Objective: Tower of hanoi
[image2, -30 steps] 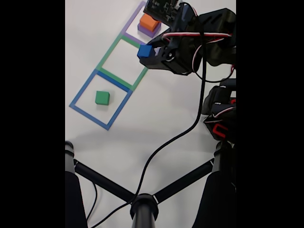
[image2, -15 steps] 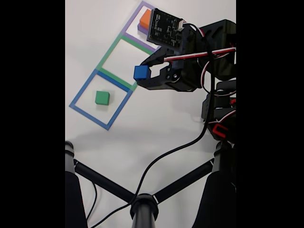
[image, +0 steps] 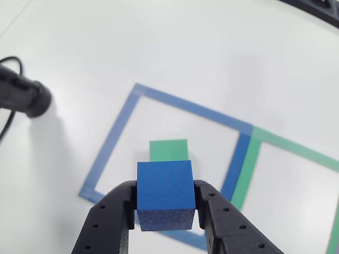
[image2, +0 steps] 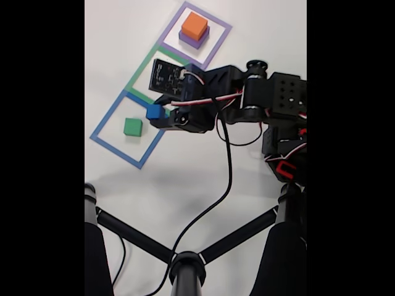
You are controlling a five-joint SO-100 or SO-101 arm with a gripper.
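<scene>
Starting from the left of the fixed view, a green cube was seen lying inside the blue-taped square, and the blue cube was held just right of it, above that square's right part. It was clamped between the two fingers of the gripper. Farther right, beyond the green-taped square, an orange cube was stacked on a purple block.

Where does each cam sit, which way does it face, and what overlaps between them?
Other view: rides behind the gripper, looking forward and down past its fingers at the held blue cube, green cube and blue square outline.
Fixed view: above the table, looking down at the arm, gripper and three taped squares.
Shared: blue cube, green cube, blue square outline.
</scene>
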